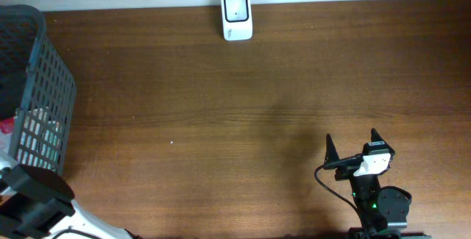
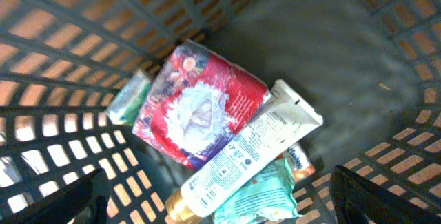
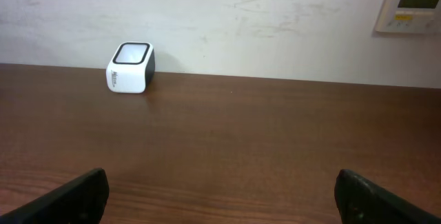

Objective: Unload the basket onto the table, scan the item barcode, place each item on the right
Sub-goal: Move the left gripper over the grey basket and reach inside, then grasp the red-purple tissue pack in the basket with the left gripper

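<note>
Several items lie in the dark mesh basket (image 1: 45, 84). In the left wrist view they are a red packet (image 2: 196, 107), a white tube with a gold cap (image 2: 255, 148) lying across it, a teal packet (image 2: 265, 195) under the tube, and a small green pack (image 2: 127, 100). My left gripper (image 2: 219, 182) hangs open above them, holding nothing. The white scanner (image 1: 236, 16) stands at the table's far edge, and the right wrist view shows the scanner (image 3: 131, 67) at far left. My right gripper (image 1: 352, 137) is open and empty near the front right, its fingers pointing towards the far edge.
The basket wall (image 2: 69, 58) surrounds the left gripper on all sides. The left arm (image 1: 33, 195) reaches in from the front-left corner. Behind the table is a white wall carrying a control panel (image 3: 413, 3). Brown table (image 1: 221, 136) lies between basket and scanner.
</note>
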Robot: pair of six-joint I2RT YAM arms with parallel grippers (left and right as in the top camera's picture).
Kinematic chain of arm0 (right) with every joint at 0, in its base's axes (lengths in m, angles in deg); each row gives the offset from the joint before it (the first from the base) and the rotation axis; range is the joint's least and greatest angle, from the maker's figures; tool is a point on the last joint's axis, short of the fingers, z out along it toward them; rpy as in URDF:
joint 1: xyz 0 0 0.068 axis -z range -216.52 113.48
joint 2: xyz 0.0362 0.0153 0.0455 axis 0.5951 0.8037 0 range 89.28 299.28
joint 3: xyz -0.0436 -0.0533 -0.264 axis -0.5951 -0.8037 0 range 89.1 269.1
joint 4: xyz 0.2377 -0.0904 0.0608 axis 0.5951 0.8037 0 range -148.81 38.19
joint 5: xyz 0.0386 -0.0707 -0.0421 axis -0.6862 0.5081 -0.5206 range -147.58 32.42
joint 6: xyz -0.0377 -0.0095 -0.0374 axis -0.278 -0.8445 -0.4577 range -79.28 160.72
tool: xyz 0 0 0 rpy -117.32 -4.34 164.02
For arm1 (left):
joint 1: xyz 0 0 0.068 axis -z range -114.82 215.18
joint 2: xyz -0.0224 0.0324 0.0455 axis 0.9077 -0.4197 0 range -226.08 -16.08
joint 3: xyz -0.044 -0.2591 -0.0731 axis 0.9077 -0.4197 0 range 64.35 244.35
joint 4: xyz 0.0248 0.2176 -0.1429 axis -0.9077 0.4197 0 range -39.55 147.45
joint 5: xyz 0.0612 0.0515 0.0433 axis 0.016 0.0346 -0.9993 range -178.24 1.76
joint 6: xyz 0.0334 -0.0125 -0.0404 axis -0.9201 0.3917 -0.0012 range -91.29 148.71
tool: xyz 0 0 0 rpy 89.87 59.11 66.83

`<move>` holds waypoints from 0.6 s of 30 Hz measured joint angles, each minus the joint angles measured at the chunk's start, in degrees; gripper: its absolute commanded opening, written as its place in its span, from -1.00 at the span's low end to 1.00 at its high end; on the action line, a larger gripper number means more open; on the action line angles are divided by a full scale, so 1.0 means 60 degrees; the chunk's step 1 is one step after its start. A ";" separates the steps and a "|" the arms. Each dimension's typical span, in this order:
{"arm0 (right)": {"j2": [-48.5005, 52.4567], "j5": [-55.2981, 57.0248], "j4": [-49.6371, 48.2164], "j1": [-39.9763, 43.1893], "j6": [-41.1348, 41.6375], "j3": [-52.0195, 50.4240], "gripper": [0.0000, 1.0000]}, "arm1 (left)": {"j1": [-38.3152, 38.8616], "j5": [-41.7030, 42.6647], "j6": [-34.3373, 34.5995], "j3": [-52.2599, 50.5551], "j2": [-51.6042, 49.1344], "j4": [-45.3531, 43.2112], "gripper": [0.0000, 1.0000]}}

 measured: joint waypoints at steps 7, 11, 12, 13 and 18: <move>0.0000 0.0000 0.0000 0.0000 0.0000 0.0000 0.97 | -0.0200 0.0441 -0.0197 0.0011 -0.1650 0.0229 0.98; 0.0000 0.0000 0.0000 0.0000 0.0000 0.0000 0.97 | -0.0200 0.0492 -0.0273 0.0011 -0.2492 -0.0273 0.98; 0.0000 0.0004 0.0000 0.0000 0.0000 0.0000 0.97 | -0.0200 0.0492 -0.0273 0.0011 -0.2616 -0.0437 0.98; 0.0000 0.0000 0.0000 0.0000 0.0004 0.0000 0.97 | -0.0200 0.0484 -0.0273 0.0011 -0.2750 -0.0510 0.98; 0.0000 0.0004 0.0000 0.0000 0.0007 0.0000 0.97 | -0.0200 0.0055 -0.0277 0.0011 -0.3676 -0.0648 0.32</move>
